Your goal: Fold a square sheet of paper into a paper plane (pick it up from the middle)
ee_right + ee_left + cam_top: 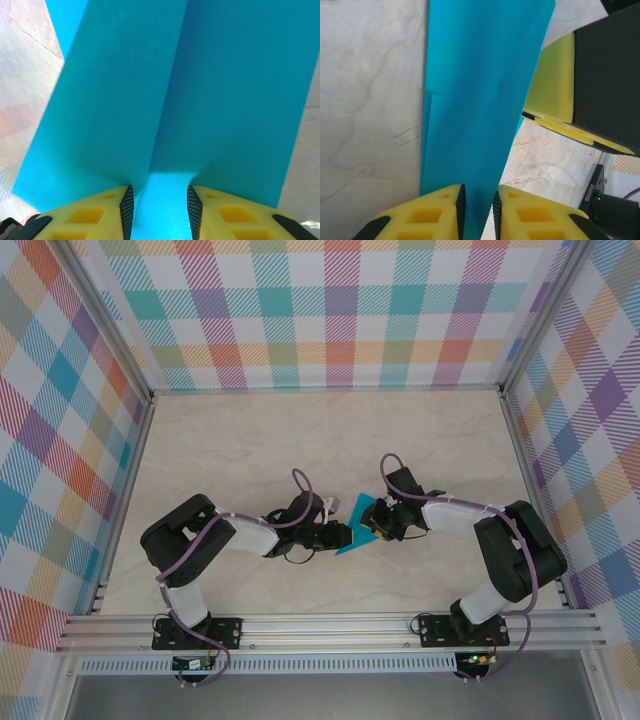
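Paper (362, 515), folded, between left gripper (345, 537) and right gripper (385, 525), around the middle of the bench (230, 450).
The left wrist view shows the left jaws narrowly parted, with the teal strip running through the gap and no clear pinch. The right jaws stand partway in and squeeze a raised crease of the paper. From above, the paper looks tilted and meets both grippers.

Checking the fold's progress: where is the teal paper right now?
The teal paper is near the middle of the table in the top view, between the left gripper and right gripper, running between the jaws of each.
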### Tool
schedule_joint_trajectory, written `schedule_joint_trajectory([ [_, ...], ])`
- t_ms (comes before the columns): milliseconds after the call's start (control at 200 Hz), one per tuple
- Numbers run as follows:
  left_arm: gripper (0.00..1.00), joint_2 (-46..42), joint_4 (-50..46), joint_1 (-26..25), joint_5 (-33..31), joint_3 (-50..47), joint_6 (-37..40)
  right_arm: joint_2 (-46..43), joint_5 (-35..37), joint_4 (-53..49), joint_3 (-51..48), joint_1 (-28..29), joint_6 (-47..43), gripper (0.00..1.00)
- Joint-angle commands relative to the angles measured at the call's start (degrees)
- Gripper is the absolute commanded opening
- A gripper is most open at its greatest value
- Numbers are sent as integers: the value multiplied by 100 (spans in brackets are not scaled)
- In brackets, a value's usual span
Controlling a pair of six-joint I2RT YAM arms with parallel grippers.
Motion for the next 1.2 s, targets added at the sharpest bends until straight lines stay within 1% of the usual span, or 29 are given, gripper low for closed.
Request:
schedule_joint_trajectory([
  [0,31,-366,-331,126,-106,1,108,178,169,-398,109,-26,-41,37],
  [65,35,-532,-538,188,-170,26,148,205,188,-474,123,-25,-16,37],
  [190,38,-751,-801,307,-161,101,226,242,232,-600,150,-25,12,37],
  [275,38,-785,-769,315,-2,178,258,255,242,-659,181,-24,46,38],
  [375,38,-711,-558,311,382,293,224,290,248,-733,231,-24,56,39],
  [445,36,-623,-425,312,628,374,161,285,242,-756,242,-21,59,39],
  [540,35,-634,-361,306,647,396,99,309,234,-765,256,-26,69,40],
  [605,30,-644,-439,306,627,442,107,330,242,-785,264,-26,90,41],
  [795,16,-317,-669,311,936,711,95,453,223,-831,313,-26,170,42],
  [960,14,-80,-833,308,1019,879,132,472,234,-884,328,-26,214,42],
  [1195,12,152,-1183,306,768,1036,268,482,259,-947,317,-25,226,42],
])
